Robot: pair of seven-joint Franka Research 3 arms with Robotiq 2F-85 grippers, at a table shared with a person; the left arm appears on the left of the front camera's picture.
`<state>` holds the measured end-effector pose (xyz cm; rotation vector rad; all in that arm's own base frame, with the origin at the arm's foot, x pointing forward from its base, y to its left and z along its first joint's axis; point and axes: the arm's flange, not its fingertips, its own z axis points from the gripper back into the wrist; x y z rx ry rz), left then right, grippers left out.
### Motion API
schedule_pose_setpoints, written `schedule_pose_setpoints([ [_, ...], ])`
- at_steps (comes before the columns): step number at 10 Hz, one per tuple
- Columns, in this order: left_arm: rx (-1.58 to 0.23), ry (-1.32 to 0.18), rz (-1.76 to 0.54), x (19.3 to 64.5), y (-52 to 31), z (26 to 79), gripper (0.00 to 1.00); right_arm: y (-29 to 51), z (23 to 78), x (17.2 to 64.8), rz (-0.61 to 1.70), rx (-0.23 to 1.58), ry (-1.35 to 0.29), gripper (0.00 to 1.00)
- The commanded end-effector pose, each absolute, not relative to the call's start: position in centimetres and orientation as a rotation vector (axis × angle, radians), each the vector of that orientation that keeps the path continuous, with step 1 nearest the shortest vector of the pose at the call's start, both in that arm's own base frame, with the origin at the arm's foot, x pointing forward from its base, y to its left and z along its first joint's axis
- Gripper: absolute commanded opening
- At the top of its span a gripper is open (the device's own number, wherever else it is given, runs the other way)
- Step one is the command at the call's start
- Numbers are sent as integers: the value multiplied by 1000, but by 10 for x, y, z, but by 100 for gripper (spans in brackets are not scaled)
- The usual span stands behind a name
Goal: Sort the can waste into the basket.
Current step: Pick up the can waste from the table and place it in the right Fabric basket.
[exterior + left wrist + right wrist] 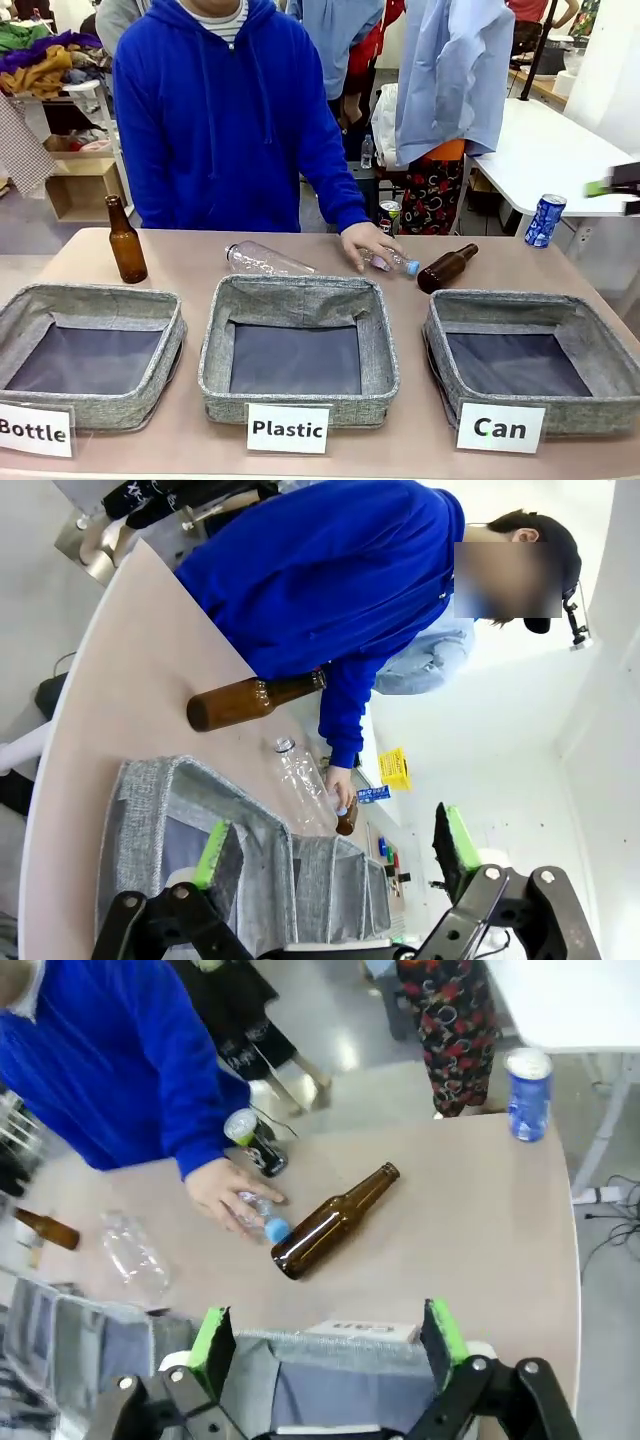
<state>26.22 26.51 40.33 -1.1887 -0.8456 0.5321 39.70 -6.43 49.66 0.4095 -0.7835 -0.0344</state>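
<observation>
Right pincer [326, 1325], mine: jaws wide, empty, poised above the desk's [200, 260] right side. Left pincer [332, 832]: wide, empty. Grey fabric basket carded "Can" [505, 305]: nothing inside, so no sorting done. Outstanding: blue drink can with white lettering [527, 1094], upright at the far right corner, close to the edge; black-and-silver can with green top [255, 1142], upright beside the person's hand [225, 1192]. Brown glass bottle [335, 1222] lies between basket and cans; room above looks open.
</observation>
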Motion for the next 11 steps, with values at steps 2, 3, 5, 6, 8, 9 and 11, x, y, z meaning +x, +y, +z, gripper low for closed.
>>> schedule_pose_setpoints([
  [2,-1199,-865,517,262,266,404,100,-13,461,479,73,286,-649,100],
  [3,-1199,-865,517,262,266,404,100,4,453,489,99,261,-632,100],
  [5,-1199,-865,517,262,266,404,100,-16,461,470,115,306,-588,100],
  [6,-1199,-865,517,262,266,404,100,-47,472,442,124,373,-580,100],
  [8,-1199,-865,517,262,266,404,100,-97,480,376,172,528,-578,100],
  [9,-1199,-865,517,262,266,404,100,-105,474,358,211,541,-586,100],
  [11,-1199,-865,517,262,266,404,100,-96,467,365,247,525,-587,100],
])
